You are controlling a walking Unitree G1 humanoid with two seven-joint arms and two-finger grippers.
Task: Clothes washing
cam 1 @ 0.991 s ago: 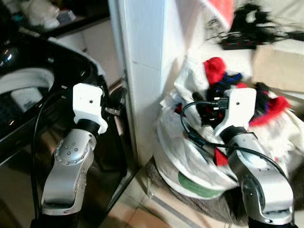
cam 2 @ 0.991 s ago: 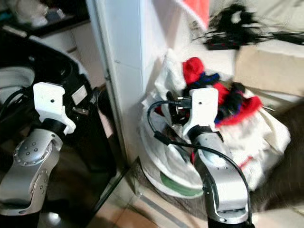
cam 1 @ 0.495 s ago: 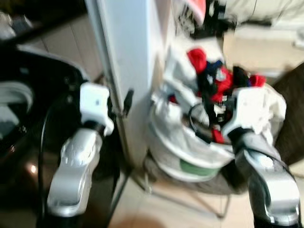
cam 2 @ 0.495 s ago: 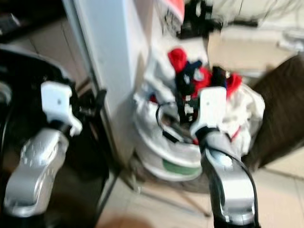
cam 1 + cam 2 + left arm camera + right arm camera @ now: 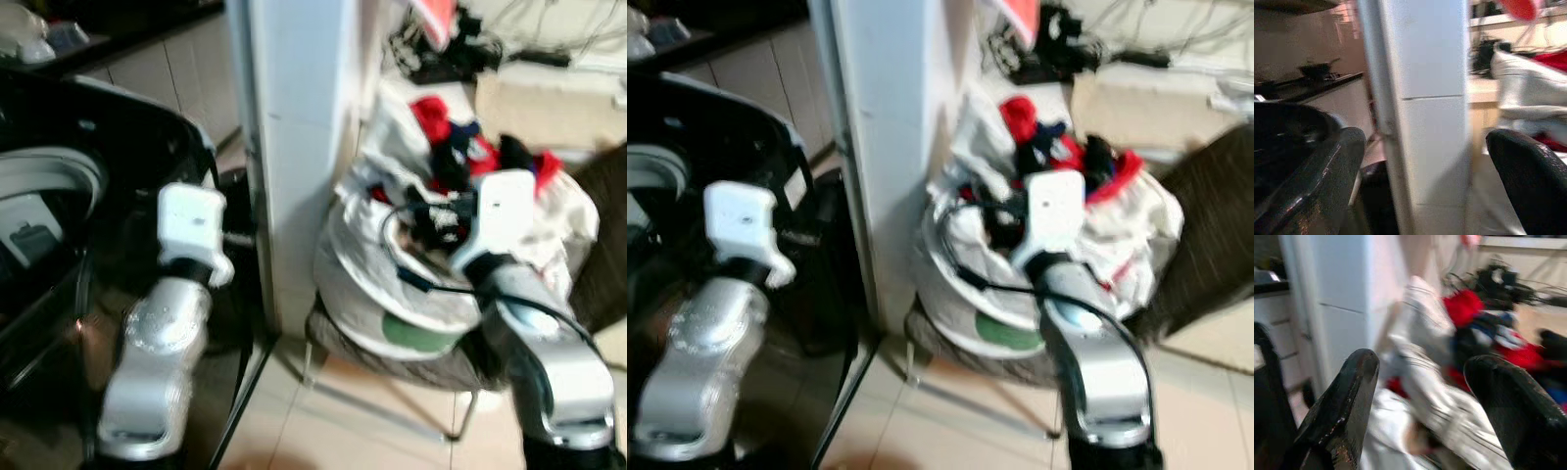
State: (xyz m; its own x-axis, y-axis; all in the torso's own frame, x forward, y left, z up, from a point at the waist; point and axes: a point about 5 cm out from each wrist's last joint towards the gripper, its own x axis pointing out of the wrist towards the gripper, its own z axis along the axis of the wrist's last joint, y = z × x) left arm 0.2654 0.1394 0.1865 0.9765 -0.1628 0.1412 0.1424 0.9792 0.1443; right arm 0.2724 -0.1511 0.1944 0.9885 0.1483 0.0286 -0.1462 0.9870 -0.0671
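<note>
Laundry bag [image 5: 392, 294] at 3 o'clock of pillar [image 5: 299, 147]; right tool [image 5: 1425, 396] wide, empty, over clothes [image 5: 1474, 318]; left tool [image 5: 1420, 161] wide; risk: cable [image 5: 431, 284] snagging clothes.

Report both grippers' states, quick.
Left gripper: open, holding nothing, facing the white pillar.
Right gripper: open, holding nothing, pointed at the laundry bag.

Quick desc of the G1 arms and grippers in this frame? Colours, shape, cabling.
Both arms are rounded silver segments ending in a white boxy wrist housing. Left arm, right arm. A black cable loops off each. Left gripper and right gripper each have two broad black fingers with a textured surface.
</note>
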